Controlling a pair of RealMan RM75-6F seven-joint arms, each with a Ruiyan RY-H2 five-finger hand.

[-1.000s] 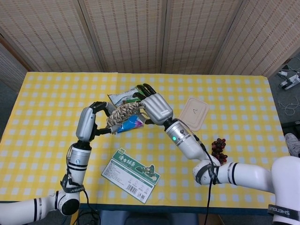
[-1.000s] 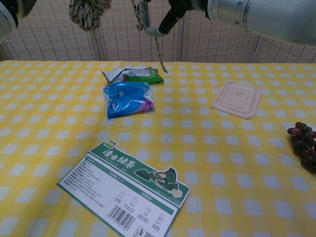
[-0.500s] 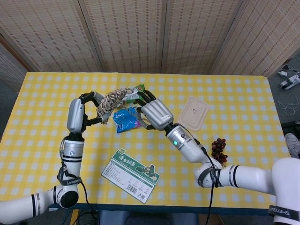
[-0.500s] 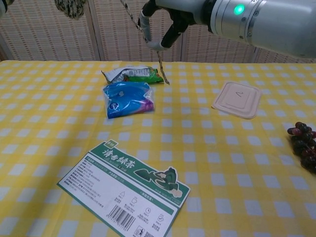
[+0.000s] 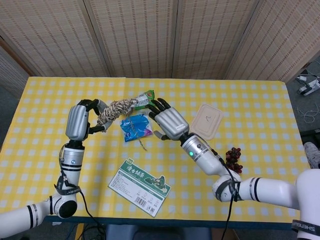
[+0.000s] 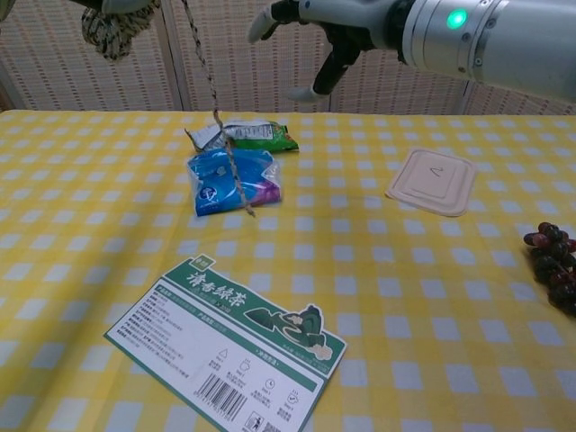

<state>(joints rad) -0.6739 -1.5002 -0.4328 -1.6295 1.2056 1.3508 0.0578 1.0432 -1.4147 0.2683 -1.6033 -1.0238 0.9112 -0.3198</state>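
Our left hand grips a braided beige rope bundle, its loose tail dangling over the blue plastic pouch. Our right hand hangs empty with fingers spread, near the green snack packet; a green-and-white tea card lies nearer us.

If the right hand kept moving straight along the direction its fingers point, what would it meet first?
Probably the green snack bag, just beyond the right hand's fingertips in the head view. The hand is raised above the table, so depth is unclear; it might pass over the bag or brush the rope bundle.

A green tea card, beige lid and dark grapes lie well apart.
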